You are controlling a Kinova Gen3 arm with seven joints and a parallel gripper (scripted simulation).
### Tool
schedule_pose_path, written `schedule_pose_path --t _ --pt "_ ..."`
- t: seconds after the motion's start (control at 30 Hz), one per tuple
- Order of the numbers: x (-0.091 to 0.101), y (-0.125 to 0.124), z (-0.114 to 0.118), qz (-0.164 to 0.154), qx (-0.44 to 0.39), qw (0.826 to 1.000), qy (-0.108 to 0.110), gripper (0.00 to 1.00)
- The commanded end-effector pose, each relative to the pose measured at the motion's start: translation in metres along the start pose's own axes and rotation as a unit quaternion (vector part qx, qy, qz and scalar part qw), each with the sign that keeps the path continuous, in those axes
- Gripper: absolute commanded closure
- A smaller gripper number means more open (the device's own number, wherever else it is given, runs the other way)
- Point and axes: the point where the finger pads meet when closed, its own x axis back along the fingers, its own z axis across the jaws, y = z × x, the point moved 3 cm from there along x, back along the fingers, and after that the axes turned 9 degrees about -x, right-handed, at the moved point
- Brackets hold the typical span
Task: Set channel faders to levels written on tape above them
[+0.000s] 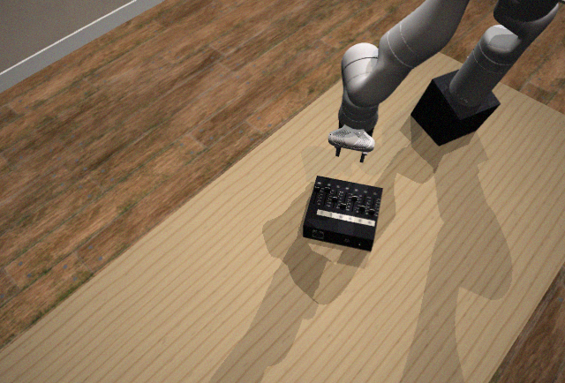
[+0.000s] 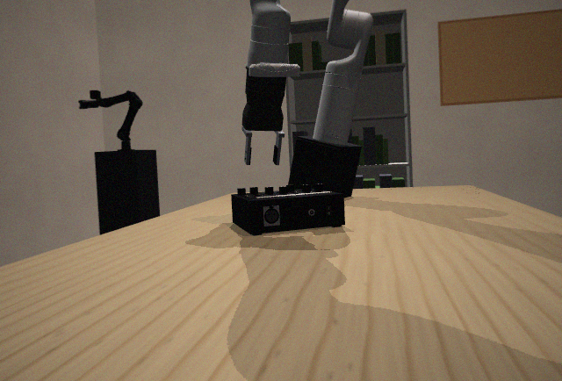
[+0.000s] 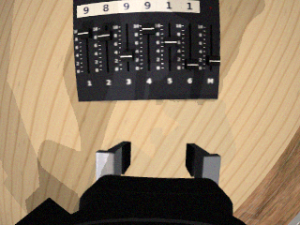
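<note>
The desk point(image 1: 338, 231) point(image 2: 290, 217) point(image 3: 147, 93) stands upright on the surface point(image 1: 159, 301) point(image 2: 408, 276) point(image 3: 155, 122), nearer its left long edge as seen from above. Fader 1 point(image 1: 371, 212) point(image 2: 319, 186) point(image 3: 83, 33), fader 2 point(image 1: 361, 209) point(image 2: 306, 188) point(image 3: 103, 36), fader 4 point(image 1: 342, 206) point(image 2: 283, 190) point(image 3: 148, 29) and fader 6 point(image 1: 327, 190) point(image 2: 253, 190) point(image 3: 192, 64) appear compliant, though fader 1 reads marginal. Outstanding: fader 3 point(image 1: 354, 198) point(image 2: 291, 188) point(image 3: 126, 56), low against 9; fader 5 point(image 1: 334, 199) point(image 2: 269, 190) point(image 3: 171, 42), high against 1. Master's point(image 1: 317, 189) point(image 2: 241, 190) point(image 3: 214, 60) starting level unverified. Pincer point(image 1: 350, 158) point(image 2: 262, 154) point(image 3: 157, 154) fully open, holding nothing, above and apart from the desk.
</note>
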Motion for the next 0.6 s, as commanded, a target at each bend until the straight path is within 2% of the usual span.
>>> schedule_pose_path --t 0.0,0.37,0.47,0.57 --pt "0.0 -0.002 0.001 0.001 0.009 1.0 0.005 0.0" --pt "0.002 -0.003 0.001 0.004 0.004 1.0 0.003 0.0" --pt "0.018 -0.014 -0.002 0.034 -0.043 0.998 -0.013 0.0" --pt "0.053 -0.033 -0.007 0.089 -0.127 0.987 -0.047 0.0"
